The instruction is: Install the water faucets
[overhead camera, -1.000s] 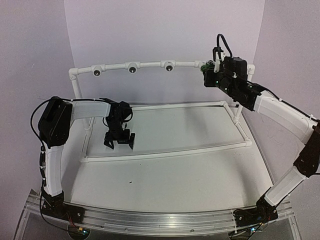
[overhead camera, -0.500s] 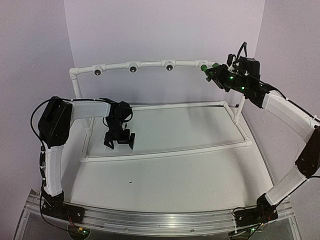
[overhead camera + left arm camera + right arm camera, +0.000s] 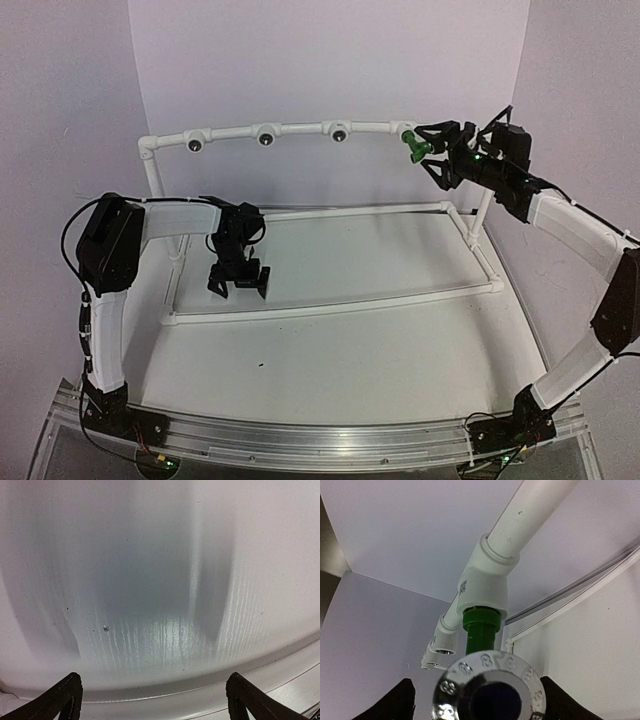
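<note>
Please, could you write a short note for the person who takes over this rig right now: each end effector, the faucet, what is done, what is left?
Left end effector: open, empty, over the white table.
Right end effector: open, jaws either side of the small bright-green plastic tap with silver round end.
Tap: seated in the rightmost white tee fitting on the top pipe; how tightly, cannot tell.
Done: tap in its fitting, not gripped.
Left: back the right arm away. The three other white tee fittings show open holes; no second tap in view.
</note>
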### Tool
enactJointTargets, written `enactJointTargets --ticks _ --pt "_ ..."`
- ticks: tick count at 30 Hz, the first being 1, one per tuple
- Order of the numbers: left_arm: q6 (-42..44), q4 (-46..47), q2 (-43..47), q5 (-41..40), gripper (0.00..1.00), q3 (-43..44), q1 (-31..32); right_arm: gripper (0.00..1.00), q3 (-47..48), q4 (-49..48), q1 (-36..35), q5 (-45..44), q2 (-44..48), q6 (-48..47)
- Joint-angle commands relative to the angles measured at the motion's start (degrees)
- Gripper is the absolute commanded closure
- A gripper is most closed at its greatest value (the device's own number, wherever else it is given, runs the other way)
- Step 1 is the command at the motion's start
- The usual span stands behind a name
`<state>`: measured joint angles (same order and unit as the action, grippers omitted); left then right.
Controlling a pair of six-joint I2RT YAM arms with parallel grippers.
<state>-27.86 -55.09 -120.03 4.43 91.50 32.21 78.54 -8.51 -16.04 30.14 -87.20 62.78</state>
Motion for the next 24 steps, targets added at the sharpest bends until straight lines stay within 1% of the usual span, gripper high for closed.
enactJointTargets --ticks 1,3,6,8,11,12,14,16,19,22,24 --pt "1.1 -0.7 0.1 -0.2 0.0 1.5 -0.1 0.03 -1.5 -3.4 1.0 2.7 2.6 -6.8" --pt "1.1 -0.5 -0.1 -0.2 0.0 1.5 -0.1 0.02 -3.2 -3.0 1.7 2.6 4.0 -10.8" --pt "1.2 -0.2 -0.5 0.0 0.0 1.6 -0.1 0.02 -6.5 -1.1 3.1 1.9 6.4 -14.0" --pt "1.2 0.2 -0.5 0.2 0.0 1.6 -0.1 0.02 -8.1 2.0 4.1 0.7 7.9 -16.5" --pt "1.2 0.6 -0.6 0.5 0.0 1.6 -0.1 0.02 -8.8 8.0 5.3 -1.8 10.0 -24.1" --pt "1.3 0.7 -0.6 0.5 0.0 1.6 -0.1 0.02 -8.4 10.3 5.5 -1.0 10.5 -28.4" --pt "1.4 0.9 -0.6 0.6 0.0 1.4 -0.1 0.02 -6.5 15.7 5.6 1.0 11.2 -41.6" --pt "1.4 1.2 -0.6 0.6 0.0 1.1 -0.1 0.02 -3.3 22.0 5.6 -2.0 11.5 -52.9" --pt "1.2 2.0 -0.4 1.0 0.0 0.4 -0.1 0.02 2.7 28.1 5.3 -5.2 11.6 -69.1" --pt "1.1 2.4 -0.7 1.4 0.0 0.5 -0.1 0.02 5.6 29.8 2.6 -14.1 12.1 -81.2" --pt "1.3 2.4 -1.1 1.5 0.0 1.1 -0.1 0.02 6.8 29.8 -0.8 -23.1 12.0 -91.0"
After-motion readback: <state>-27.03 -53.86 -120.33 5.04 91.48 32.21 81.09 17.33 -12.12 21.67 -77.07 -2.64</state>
